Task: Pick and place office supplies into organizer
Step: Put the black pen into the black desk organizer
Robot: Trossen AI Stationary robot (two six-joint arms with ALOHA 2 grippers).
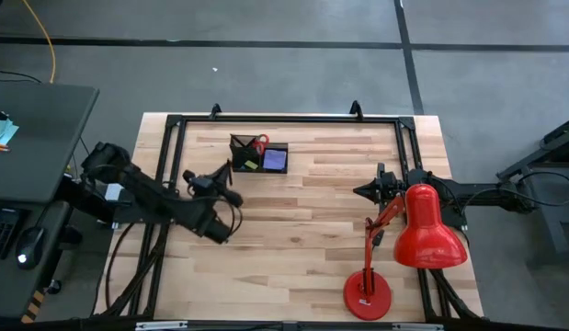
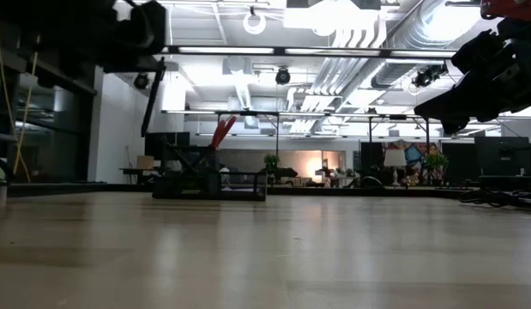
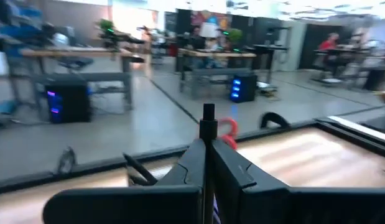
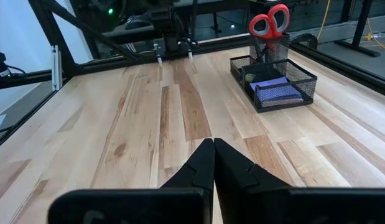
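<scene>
Both grippers are closed; the left holds a thin black pen, the right holds nothing. From above, the left gripper (image 1: 231, 168) hangs over the wooden table (image 1: 302, 248) just beside the near-left corner of the black mesh organizer (image 1: 259, 156), which sits toward the table's far edge. Red-handled scissors (image 1: 260, 143) stand in its tall compartment, a purple sticky-note pad (image 1: 276, 160) lies in the tray next to it, and a small yellowish piece (image 1: 252, 165) shows in the middle. The right gripper (image 1: 365, 191) waits well apart, beside the red desk lamp (image 1: 426, 230).

At table height, the organizer (image 2: 210, 184) stands upright with the scissors (image 2: 221, 133) rising from it; both arms hang dark at the upper corners.

Past the left wrist's shut fingers (image 3: 198, 168), the red scissor handles (image 3: 226, 130) show close ahead, the organizer hidden behind the fingers.

Past the right wrist's pressed-together fingers (image 4: 208, 165), the organizer (image 4: 276, 81) lies across bare planks, scissors (image 4: 269, 22) handle-up, purple pad (image 4: 276, 90) flat inside. No writing can be read in any view.
</scene>
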